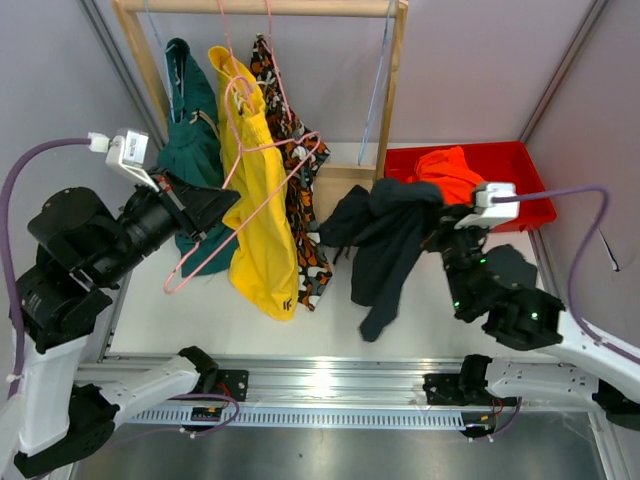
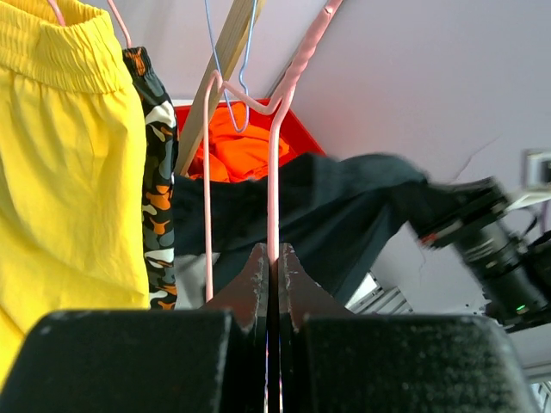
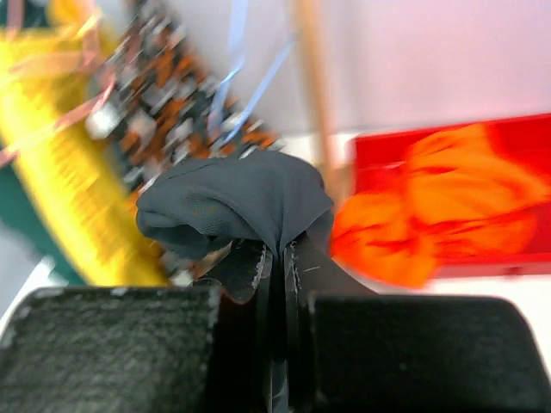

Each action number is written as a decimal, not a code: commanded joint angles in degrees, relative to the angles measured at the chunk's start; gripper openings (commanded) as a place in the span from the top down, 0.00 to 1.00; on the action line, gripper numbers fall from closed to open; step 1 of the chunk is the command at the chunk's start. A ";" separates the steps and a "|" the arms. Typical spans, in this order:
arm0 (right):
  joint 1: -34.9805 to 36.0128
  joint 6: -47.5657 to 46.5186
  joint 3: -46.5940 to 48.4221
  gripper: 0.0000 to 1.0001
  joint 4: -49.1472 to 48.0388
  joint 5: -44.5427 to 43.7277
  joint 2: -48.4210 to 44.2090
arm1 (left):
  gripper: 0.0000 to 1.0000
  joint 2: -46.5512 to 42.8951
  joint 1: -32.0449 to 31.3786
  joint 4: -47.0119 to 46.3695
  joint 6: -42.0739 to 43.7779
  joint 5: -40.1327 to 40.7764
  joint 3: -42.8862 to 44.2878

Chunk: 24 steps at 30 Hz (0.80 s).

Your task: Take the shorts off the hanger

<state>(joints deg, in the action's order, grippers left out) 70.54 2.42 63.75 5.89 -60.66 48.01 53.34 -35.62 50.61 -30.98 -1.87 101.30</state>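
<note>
Toward the near left of the counter, the left gripper is pressed together on the wire of a pink hanger. This hanger carries no fabric and slants across the front of the yellow shorts.

Toward the near right, the right gripper is pinching a fold of the black shorts. They are off any hanger, bunched at the gripper and drooping over the middle of the counter. Whether their lower end touches the surface cannot be told.

Farther back on the left, three pairs hang from the wooden rack. The dark green shorts are nearest the left edge, then the yellow pair, then the orange-black-white patterned shorts just beside it. A small dark mark sits near the yellow hem, too small to read. A bare blue hanger hangs at the rack's right end.

At the far right corner, the bright orange shorts lie heaped in a red bin.
</note>
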 commanded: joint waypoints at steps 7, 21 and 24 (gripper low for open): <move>-29.87 -12.53 19.47 1.00 0.69 15.17 5.85 | 1.00 3.96 -0.24 -8.59 1.45 -2.18 -4.18; -67.98 4.17 48.84 1.00 1.24 44.13 33.72 | 1.00 12.22 -0.16 -9.74 5.49 -0.86 1.97; -69.75 5.75 48.05 1.00 -0.78 45.54 36.97 | 1.00 13.80 -0.24 -9.83 5.84 -0.77 3.47</move>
<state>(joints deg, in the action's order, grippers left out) 2.15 4.58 109.62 9.78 -20.67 83.40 66.43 -35.62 43.79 -27.05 -2.94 101.45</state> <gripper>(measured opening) 0.039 0.031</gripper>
